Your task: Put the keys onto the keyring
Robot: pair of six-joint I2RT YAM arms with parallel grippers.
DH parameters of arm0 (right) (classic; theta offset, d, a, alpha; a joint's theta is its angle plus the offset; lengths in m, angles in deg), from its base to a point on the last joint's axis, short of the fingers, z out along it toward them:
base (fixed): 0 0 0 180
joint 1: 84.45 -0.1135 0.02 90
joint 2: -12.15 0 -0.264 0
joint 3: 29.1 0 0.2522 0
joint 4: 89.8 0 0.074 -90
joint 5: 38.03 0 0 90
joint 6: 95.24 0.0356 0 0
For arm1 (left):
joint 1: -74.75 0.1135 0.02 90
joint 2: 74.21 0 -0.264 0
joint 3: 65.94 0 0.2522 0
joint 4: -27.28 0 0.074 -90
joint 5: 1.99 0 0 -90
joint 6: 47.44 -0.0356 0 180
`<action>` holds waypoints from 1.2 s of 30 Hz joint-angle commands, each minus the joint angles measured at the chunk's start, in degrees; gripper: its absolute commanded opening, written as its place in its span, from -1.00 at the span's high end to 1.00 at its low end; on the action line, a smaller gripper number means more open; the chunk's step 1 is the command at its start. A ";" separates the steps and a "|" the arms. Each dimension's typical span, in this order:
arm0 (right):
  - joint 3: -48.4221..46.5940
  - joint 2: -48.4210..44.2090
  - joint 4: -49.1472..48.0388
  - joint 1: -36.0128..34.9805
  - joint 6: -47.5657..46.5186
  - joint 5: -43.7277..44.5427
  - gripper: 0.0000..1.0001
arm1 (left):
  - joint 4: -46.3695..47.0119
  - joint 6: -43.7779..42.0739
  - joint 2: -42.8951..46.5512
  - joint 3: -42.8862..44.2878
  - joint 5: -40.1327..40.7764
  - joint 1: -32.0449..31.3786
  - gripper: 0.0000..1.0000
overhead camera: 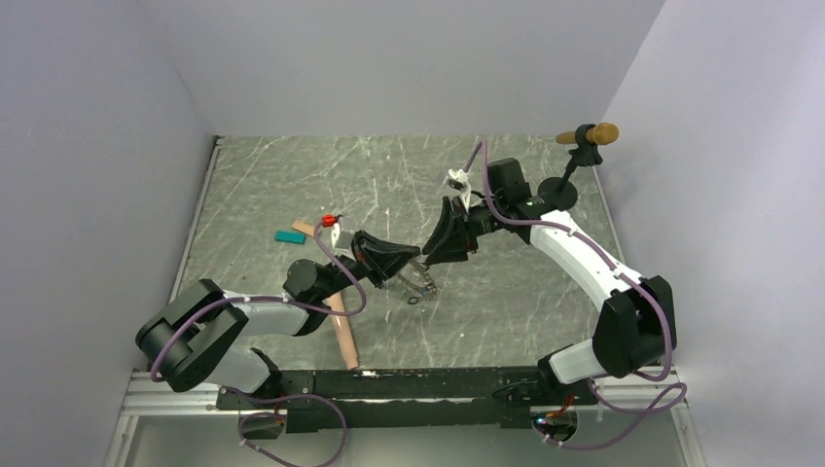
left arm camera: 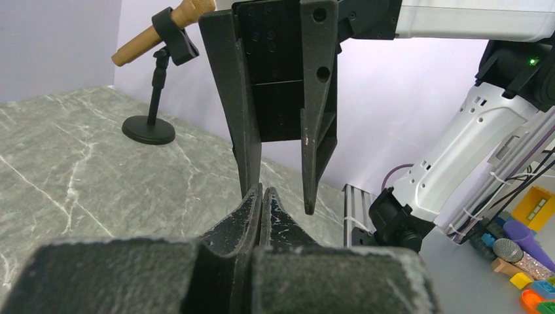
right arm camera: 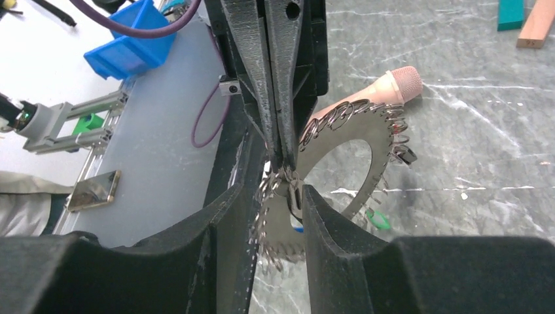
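From above, the left tool (overhead camera: 416, 267) and the right tool (overhead camera: 433, 255) meet tip to tip over the middle of the grey marbled table (overhead camera: 506, 302). The thin silver metal keyring (overhead camera: 420, 285) hangs just below both tips. Behind the left tool's wrist lie a teal rectangular block (overhead camera: 289, 236) and a tan rectangular block (overhead camera: 304, 229). A long peach cylinder (overhead camera: 341, 331) lies under that arm.

In the left wrist view, the left tool's fingers (left arm camera: 252, 209) are pressed flat together. The right tool's two fingers hang apart just above them. The ring itself cannot be seen here.

In the right wrist view, the right tool (right arm camera: 281, 196) stands partly open, with the keyring (right arm camera: 340, 140) between its fingers. The left tool (right arm camera: 286, 171) reaches in from ahead, closed, pinching the ring's near edge. On the ring, a blue-headed key (right arm camera: 298, 229) hangs between the right fingers. A green-headed key (right arm camera: 377, 219) and a black one (right arm camera: 406, 156) hang off to the tool's right.
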 commanded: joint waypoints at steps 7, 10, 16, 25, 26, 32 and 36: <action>-1.09 -0.59 -0.92 -1.69 -2.26 -0.37 0.30 | 9.77 2.21 -0.60 2.02 0.10 -0.26 1.00; -1.08 -0.50 -1.32 -1.69 -2.09 -0.31 0.37 | 9.76 2.30 -0.98 2.35 0.19 -0.62 1.00; -0.78 -0.27 -1.79 -1.97 -1.67 -0.23 0.46 | 9.76 2.45 -0.94 2.50 0.62 -0.92 1.00; -0.64 -0.08 -2.09 -2.66 -1.78 0.24 0.50 | 9.76 2.59 -0.40 2.46 1.92 -1.33 1.00; -0.62 -0.11 -2.24 -2.70 -1.69 0.46 0.50 | 9.76 2.57 -0.33 2.42 2.02 -1.38 1.00; -0.55 -0.22 -2.82 -2.68 -1.04 0.94 0.49 | 9.76 2.60 0.26 2.33 2.30 -1.49 1.00; -0.22 -0.44 -3.86 -2.66 -0.25 0.82 0.50 | 9.78 2.73 0.09 2.41 2.43 -1.66 1.00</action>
